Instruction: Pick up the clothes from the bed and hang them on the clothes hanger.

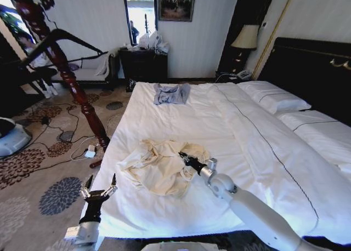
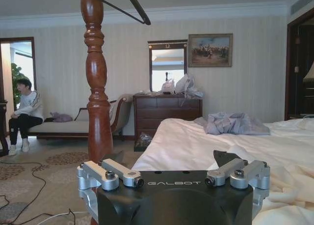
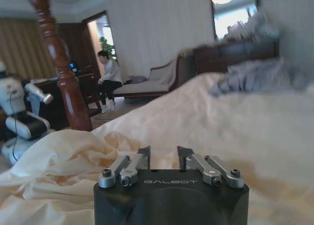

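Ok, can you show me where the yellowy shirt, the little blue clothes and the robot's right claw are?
Cream shirt [image 1: 156,166]: head view, middle of the crumpled fabric.
Grey-blue garment [image 1: 171,93]: head view, its centre, near the bed's far edge.
Right claw [image 1: 183,157]: head view, between its fingertips, at the shirt.

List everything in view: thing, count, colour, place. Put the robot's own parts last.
clothes: one, cream, crumpled on the bed's near part
bed: one, white duvet with thin dark stripe, dark headboard
pillows: two, white, at the headboard
small garment: one, grey-blue, on the bed's far edge
clothes hanger: one, black, up at the wooden post
wooden post: one, dark red-brown, left of the bed
dresser: one, dark, against the far wall
lamp: one, pale shade, beside the headboard
painting: one, on the far wall
right pincer: one, dark, at the clothes, slightly open
left pincer: one, open, at the bed's near left corner
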You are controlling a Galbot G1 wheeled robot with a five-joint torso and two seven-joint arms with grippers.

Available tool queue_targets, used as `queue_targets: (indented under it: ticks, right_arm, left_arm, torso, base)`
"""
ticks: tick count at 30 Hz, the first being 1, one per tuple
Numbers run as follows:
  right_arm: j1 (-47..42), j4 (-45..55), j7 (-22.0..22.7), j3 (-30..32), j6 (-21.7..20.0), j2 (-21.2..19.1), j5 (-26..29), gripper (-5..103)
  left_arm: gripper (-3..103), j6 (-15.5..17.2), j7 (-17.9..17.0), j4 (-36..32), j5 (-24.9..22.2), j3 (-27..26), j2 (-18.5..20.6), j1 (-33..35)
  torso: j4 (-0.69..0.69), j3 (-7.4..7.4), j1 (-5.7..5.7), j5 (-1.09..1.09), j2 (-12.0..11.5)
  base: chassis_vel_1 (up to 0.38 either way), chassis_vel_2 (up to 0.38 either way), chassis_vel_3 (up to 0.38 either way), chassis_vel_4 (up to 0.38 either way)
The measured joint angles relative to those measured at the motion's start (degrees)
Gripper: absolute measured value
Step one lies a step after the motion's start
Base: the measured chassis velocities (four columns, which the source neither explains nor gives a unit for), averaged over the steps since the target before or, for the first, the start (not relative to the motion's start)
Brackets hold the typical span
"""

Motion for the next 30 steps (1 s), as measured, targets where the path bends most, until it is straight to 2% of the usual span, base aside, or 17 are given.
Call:
queue_targets:
  ticks: [1, 3, 4, 5, 6, 7, 9, 10, 12, 13, 14, 16, 18, 19, 20, 25, 30]
  right_arm:
    - [-0.3, 0.4, -0.5, 0.7, 0.0, -0.8, -1.8, 34]
    - [-0.5, 0.6, -2.3, 2.2, -0.3, -2.2, -5.7, 34]
    - [-0.5, 0.6, -2.3, 2.2, -0.3, -2.2, -5.7, 34]
    - [-0.5, 0.1, -3.9, 2.8, -0.6, -2.9, -7.4, 45]
    - [-0.2, -0.5, -5.5, 3.2, -1.1, -3.6, -8.7, 45]
    - [0.1, -1.1, -6.7, 3.3, -1.7, -4.2, -9.4, 56]
    - [0.5, -1.5, -7.9, 3.4, -2.6, -4.7, -9.9, 56]
    - [0.9, -1.7, -9.2, 3.6, -3.8, -5.4, -9.9, 67]
    - [1.0, -1.2, -10.4, 3.9, -5.2, -6.2, -9.2, 67]
    - [0.5, 0.1, -11.6, 4.3, -6.8, -7.3, -7.8, 78]
    - [-0.2, 1.2, -12.5, 4.8, -7.9, -8.2, -7.0, 78]
    - [-1.9, 2.8, -13.8, 5.5, -9.6, -10.0, -7.1, 88]
    - [-2.6, 3.1, -14.2, 5.8, -10.3, -10.6, -8.2, 88]
    - [-3.2, 3.1, -14.4, 6.3, -10.8, -11.1, -9.9, 97]
    - [-3.6, 3.0, -14.4, 6.9, -11.0, -11.3, -12.1, 97]
    - [-2.0, 1.9, -14.2, 7.3, -10.1, -10.7, -15.0, 100]
    - [4.0, -1.0, -14.6, 2.6, -9.9, -8.5, -15.6, 100]
  left_arm:
    - [100, 0.0, 0.0, 0.0, -0.1, -0.1, 0.1, 0.0]
    - [100, 0.0, 0.0, 0.0, -0.1, -0.1, 0.1, 0.0]
    - [100, 0.0, 0.0, 0.0, -0.1, -0.1, 0.1, 0.0]
    - [100, 0.0, 0.0, 0.0, -0.1, 0.0, 0.1, 0.0]
    - [100, 0.0, 0.0, 0.0, 0.0, 0.1, 0.1, -0.1]
    - [100, 0.0, 0.0, 0.0, 0.1, 0.2, 0.1, -0.1]
    - [100, 0.0, 0.0, 0.0, 0.2, 0.2, 0.1, -0.1]
    - [100, 0.0, 0.0, 0.0, 0.3, 0.3, 0.0, -0.1]
    - [100, 0.0, 0.0, 0.0, 0.4, 0.3, 0.0, 0.0]
    - [100, 0.0, 0.0, 0.0, 0.4, 0.3, 0.0, 0.0]
    - [100, 0.0, 0.0, 0.0, 0.5, 0.3, 0.0, 0.1]
    - [100, -0.2, 0.0, -0.2, 0.5, 0.2, 0.0, 0.4]
    - [100, -0.2, 0.0, -0.3, 0.6, 0.2, -0.1, 0.4]
    - [100, -0.2, 0.0, -0.4, 0.7, 0.2, -0.1, 0.5]
    - [100, -0.2, 0.0, -0.5, 0.8, 0.3, -0.1, 0.6]
    - [100, -0.3, 0.0, -0.6, 1.4, 0.5, -0.3, 0.7]
    - [100, -0.3, 0.0, -0.6, 2.0, 0.9, -0.5, 0.7]
  torso:
    - [0.00, 0.00, 0.00, 0.00, 0.0]
    - [-0.01, 0.00, 0.00, 0.00, 0.0]
    - [-0.01, 0.00, 0.00, 0.00, 0.0]
    - [-0.01, 0.00, 0.00, 0.01, 0.0]
    - [-0.01, 0.00, 0.00, 0.01, 0.0]
    - [-0.01, 0.01, 0.00, 0.01, 0.0]
    - [-0.01, 0.00, 0.00, 0.01, 0.0]
    - [0.01, 0.00, 0.00, 0.02, 0.0]
    - [0.02, 0.01, 0.00, 0.02, 0.0]
    - [0.01, 0.01, 0.00, 0.01, 0.0]
    - [0.01, 0.01, 0.00, 0.00, 0.0]
    - [-0.01, 0.00, 0.00, 0.01, 0.0]
    - [-0.01, 0.00, 0.00, 0.01, 0.0]
    - [-0.01, 0.00, 0.00, 0.01, 0.0]
    - [-0.01, 0.00, 0.00, 0.01, 0.0]
    - [-0.01, 0.00, 0.00, 0.01, 0.0]
    - [0.01, 0.00, 0.00, 0.00, 0.0]
  base:
    - [0.000, 0.000, 0.000, 0.000]
    - [0.000, 0.000, 0.000, 0.000]
    - [0.000, 0.000, 0.000, 0.000]
    - [0.000, 0.000, 0.000, 0.000]
    - [0.000, 0.000, 0.000, 0.000]
    - [0.000, 0.000, 0.000, 0.000]
    - [0.000, 0.000, 0.000, 0.000]
    - [0.000, 0.000, 0.000, 0.000]
    - [0.000, 0.000, 0.000, 0.000]
    - [0.000, 0.000, 0.000, 0.000]
    - [0.000, 0.000, 0.000, 0.000]
    - [0.000, 0.000, 0.000, 0.000]
    - [0.000, 0.000, 0.000, 0.000]
    - [0.000, 0.000, 0.000, 0.000]
    - [0.000, 0.000, 0.000, 0.000]
    - [0.000, 0.000, 0.000, 0.000]
    - [0.000, 0.000, 0.000, 0.000]
